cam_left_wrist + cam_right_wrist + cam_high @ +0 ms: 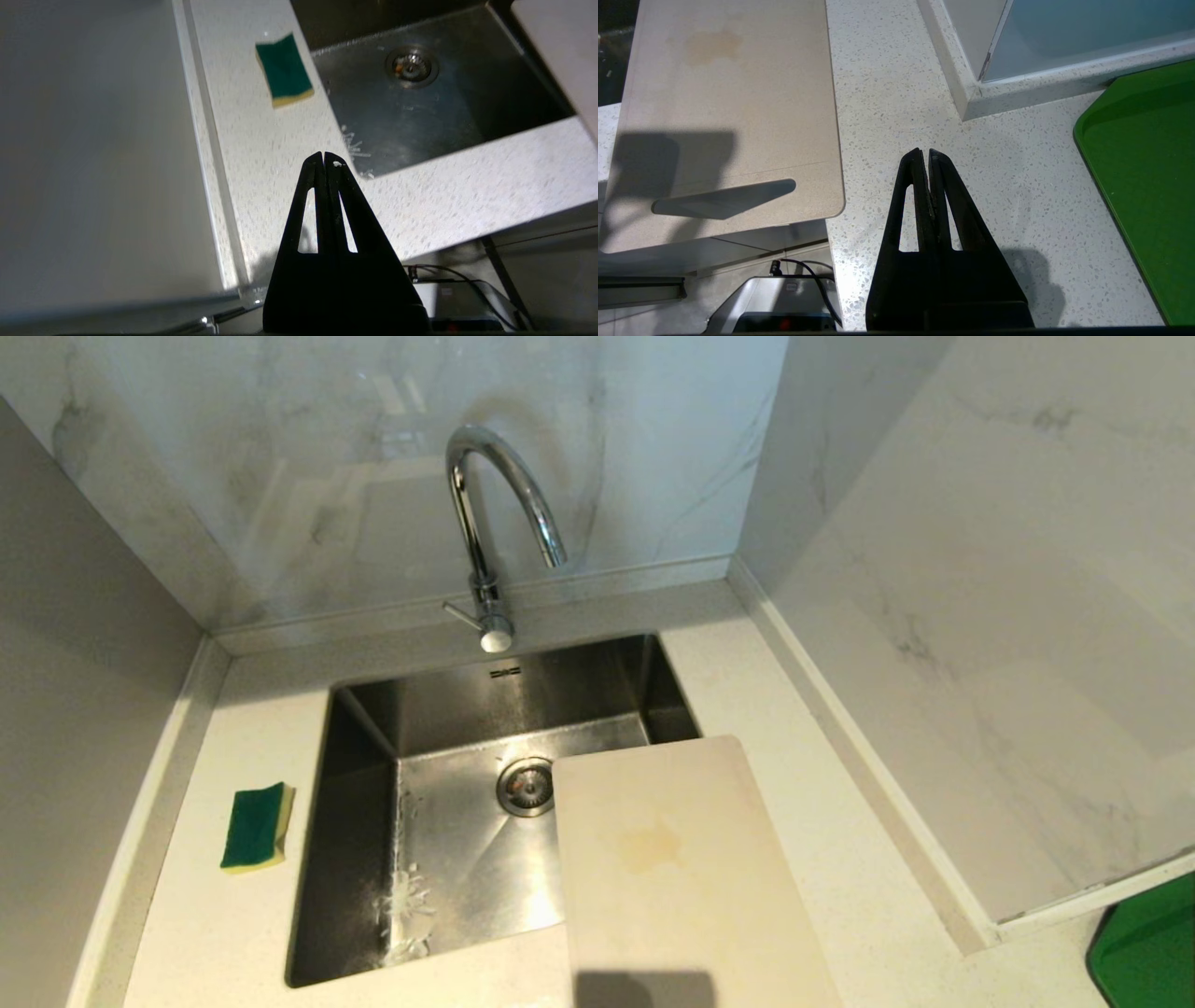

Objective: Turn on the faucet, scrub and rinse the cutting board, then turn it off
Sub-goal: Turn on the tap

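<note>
The chrome gooseneck faucet [485, 523] rises behind the steel sink [355, 821], its thin side lever [481, 627] pointing left; no water runs. The beige cutting board [681, 868] lies over the sink's right edge and the counter, with a yellowish stain. In the right wrist view the cutting board [728, 112] shows its slot handle end overhanging the counter's front edge. My left gripper [324, 154] hangs shut and empty above the front counter, left of the sink. My right gripper [924, 150] hangs shut and empty over the counter, right of the board. Neither arm shows in the head view.
A green and yellow sponge [257, 826] lies on the counter left of the sink [444, 98]; the left wrist view shows the sponge [284, 70] too. A green tray [1148, 186] sits at the right. Marble walls close the back and right side.
</note>
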Motion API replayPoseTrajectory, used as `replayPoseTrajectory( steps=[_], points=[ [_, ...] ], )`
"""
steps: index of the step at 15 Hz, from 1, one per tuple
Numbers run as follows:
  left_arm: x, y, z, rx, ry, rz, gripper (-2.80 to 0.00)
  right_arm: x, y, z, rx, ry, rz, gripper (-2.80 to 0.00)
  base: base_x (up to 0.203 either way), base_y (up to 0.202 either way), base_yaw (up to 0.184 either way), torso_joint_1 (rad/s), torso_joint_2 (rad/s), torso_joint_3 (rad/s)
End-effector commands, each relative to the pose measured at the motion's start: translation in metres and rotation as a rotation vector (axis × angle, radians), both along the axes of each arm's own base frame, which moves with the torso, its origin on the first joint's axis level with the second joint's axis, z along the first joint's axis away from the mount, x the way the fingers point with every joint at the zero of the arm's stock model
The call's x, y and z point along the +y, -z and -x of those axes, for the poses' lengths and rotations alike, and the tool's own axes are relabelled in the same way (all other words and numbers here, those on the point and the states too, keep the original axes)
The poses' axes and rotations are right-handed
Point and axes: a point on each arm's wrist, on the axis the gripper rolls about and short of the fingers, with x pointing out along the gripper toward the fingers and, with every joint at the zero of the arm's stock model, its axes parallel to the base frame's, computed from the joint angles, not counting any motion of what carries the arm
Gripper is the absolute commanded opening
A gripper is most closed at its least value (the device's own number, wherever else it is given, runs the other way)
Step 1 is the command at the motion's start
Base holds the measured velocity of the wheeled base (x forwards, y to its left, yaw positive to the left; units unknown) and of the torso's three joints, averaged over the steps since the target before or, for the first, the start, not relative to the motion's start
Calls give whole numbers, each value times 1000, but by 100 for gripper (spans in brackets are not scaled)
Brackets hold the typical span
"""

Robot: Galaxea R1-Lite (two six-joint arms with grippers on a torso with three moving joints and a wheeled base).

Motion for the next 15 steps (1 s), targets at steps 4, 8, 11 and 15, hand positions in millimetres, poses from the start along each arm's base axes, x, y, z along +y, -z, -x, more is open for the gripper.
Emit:
replayPoseTrajectory(
  steps=[4,8,11,15],
  points=[
    [-1,-84,-34,31,59,-62,-280,0,0,0,2,-1,0,-280,0,0,0,0,0,0],
    [-1,-85,-51,122,71,-58,-280,0,0,0,2,-1,0,-280,0,0,0,0,0,0],
    [-3,-109,-76,191,161,-15,-280,0,0,0,2,-1,0,-280,0,0,0,0,0,0],
    [-6,-177,-142,220,270,18,-280,0,0,0,2,-1,0,-280,0,0,0,0,0,0]
  ],
)
